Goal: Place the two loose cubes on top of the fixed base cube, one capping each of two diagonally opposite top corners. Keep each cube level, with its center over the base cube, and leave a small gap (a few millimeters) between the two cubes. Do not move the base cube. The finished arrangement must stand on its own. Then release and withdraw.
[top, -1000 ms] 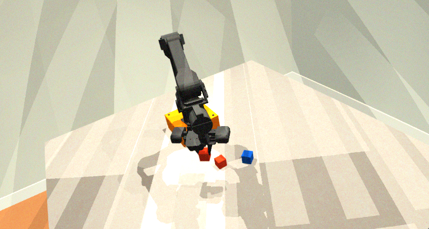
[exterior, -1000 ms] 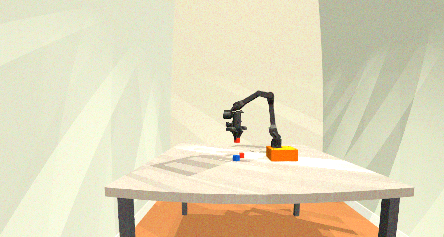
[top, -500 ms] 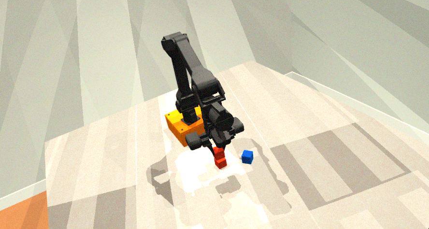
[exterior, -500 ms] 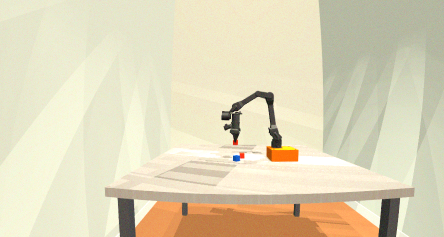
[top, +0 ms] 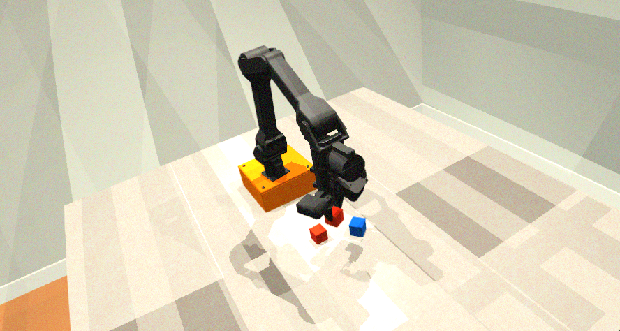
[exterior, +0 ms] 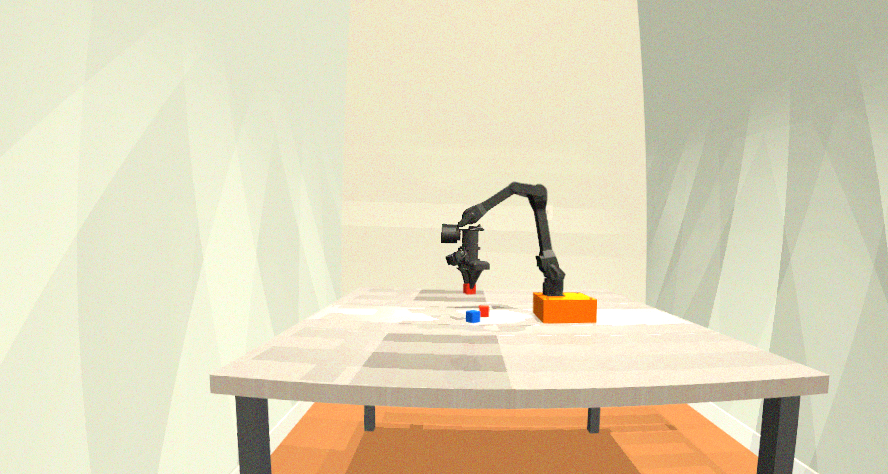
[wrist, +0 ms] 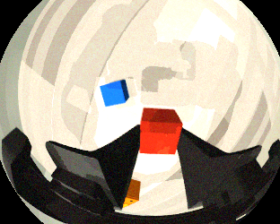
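My gripper (top: 333, 214) (exterior: 470, 285) (wrist: 161, 130) is shut on a red cube (top: 336, 218) (exterior: 469, 289) (wrist: 159, 140) and holds it above the table. The held cube looks roughly level. A second red cube (top: 318, 233) (exterior: 484, 311) sits on the table; I cannot make it out in the wrist view. The blue cube (top: 357, 226) (exterior: 472, 316) (wrist: 113, 93) sits on the table, apart from the second red cube, with nothing on top. In the wrist view it is ahead and left of the held cube. A finger partly hides the held cube in the top view.
The orange arm base block (top: 286, 193) (exterior: 568, 311) (wrist: 134, 190) stands on the table (top: 433, 224) (exterior: 521, 398), behind the cubes in the top view. The second red cube lies close to the blue cube. Shadows and bright patches cover parts of the table top.
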`<state>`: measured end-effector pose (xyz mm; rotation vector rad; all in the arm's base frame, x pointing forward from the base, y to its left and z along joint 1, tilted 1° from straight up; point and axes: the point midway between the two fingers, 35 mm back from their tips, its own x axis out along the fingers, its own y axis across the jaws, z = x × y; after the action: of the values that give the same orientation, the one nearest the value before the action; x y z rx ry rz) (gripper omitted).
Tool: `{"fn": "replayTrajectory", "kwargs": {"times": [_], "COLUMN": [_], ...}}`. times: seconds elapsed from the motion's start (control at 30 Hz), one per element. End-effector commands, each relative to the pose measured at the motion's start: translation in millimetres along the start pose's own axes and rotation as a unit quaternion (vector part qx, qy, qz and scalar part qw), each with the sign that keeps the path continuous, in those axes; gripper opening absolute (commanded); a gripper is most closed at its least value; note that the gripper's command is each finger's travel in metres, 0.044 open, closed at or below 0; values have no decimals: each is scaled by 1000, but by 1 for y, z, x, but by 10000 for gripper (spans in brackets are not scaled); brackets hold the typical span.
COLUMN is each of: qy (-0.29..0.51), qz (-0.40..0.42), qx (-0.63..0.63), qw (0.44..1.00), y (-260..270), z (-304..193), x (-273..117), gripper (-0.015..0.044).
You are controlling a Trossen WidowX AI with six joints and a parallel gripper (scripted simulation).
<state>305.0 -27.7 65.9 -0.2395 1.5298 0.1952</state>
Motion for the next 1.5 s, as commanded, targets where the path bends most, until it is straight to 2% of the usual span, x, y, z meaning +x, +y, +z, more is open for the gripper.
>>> {"fn": "replayTrajectory", "kwargs": {"times": [0.0, 0.4, 0.83, 1.47], "qy": [1, 1, 2, 2], "qz": [4, 6, 7, 7], "qx": [-76, -294, -510, -521], "qw": [997, 956, 860, 854], "y": [13, 46, 83, 86], "z": [5, 18, 28, 29], "x": [4, 11, 19, 29], "gripper": [105, 105, 105, 105]}}
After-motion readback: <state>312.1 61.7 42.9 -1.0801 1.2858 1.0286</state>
